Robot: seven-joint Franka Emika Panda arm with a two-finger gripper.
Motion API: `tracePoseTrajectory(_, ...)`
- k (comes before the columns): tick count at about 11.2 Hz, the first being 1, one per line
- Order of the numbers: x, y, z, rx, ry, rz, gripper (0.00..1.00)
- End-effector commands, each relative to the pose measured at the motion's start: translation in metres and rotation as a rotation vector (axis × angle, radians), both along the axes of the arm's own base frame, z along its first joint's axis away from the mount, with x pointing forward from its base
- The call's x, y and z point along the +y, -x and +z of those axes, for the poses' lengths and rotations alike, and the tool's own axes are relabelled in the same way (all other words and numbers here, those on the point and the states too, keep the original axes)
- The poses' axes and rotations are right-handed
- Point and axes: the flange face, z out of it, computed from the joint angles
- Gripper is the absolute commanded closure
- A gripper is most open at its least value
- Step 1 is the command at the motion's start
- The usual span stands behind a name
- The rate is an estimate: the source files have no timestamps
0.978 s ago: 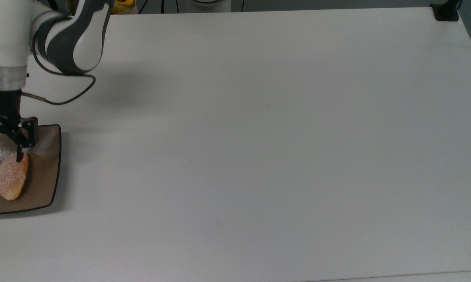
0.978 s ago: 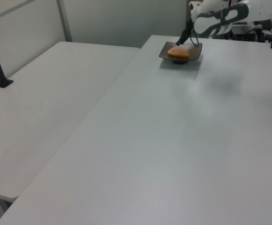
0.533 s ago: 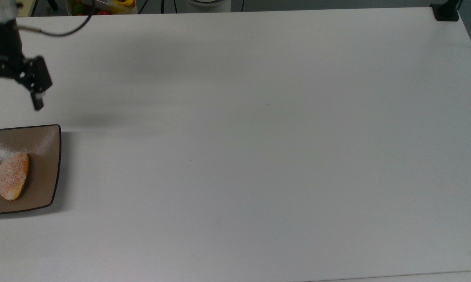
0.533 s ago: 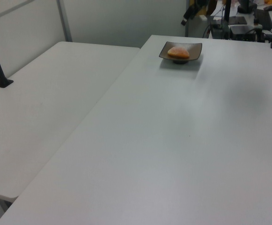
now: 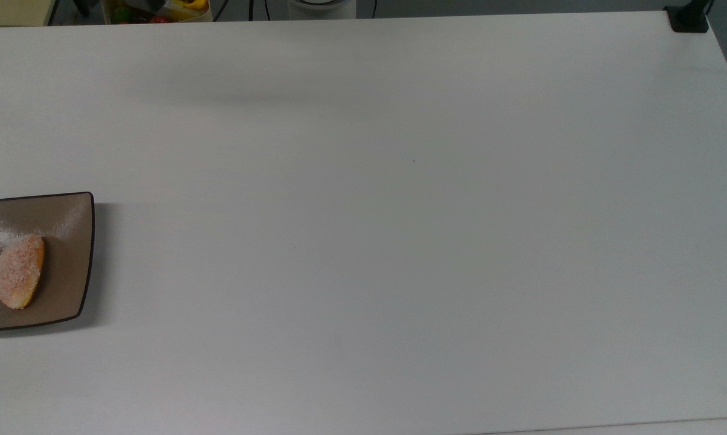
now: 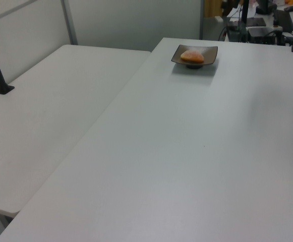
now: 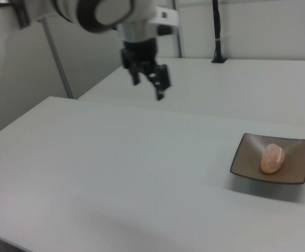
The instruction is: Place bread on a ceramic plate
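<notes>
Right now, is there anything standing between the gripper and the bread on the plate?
Nothing visible does. The gripper hangs above bare table, jaws open and empty; the bread lies on the ceramic plate.

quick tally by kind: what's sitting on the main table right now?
bread: 1, lying on the plate
plate: 1
total: 2
The end effector hangs open above the table, away from the plate, holding nothing.
</notes>
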Motion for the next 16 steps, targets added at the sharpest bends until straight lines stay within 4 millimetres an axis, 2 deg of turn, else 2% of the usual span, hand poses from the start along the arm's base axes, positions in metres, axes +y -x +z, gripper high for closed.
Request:
tracePoseTrajectory(1, 0.085, 0.032, 0.012, 0.152, 0.089, -0.023, 0.00)
tracePoseTrajectory(2, 0.106, 0.037, 0.013, 0.173, 0.103, -0.003, 0.00)
tracePoseTrajectory(4, 0.145, 0.048, 0.004, 0.187, 0.129, 0.081, 0.00)
tracePoseTrajectory(5, 0.165, 0.047, 0.000, 0.185, 0.141, 0.121, 0.00)
tracePoseTrajectory(7, 0.188, 0.035, -0.011, 0.109, 0.152, 0.181, 0.00)
tracePoseTrajectory(10, 0.190, 0.018, -0.038, 0.027, 0.184, 0.356, 0.00)
tracePoseTrajectory(13, 0.184, 0.015, -0.040, 0.011, 0.188, 0.394, 0.00)
tracePoseTrajectory(16, 0.187, 0.014, -0.041, 0.013, 0.186, 0.389, 0.00)
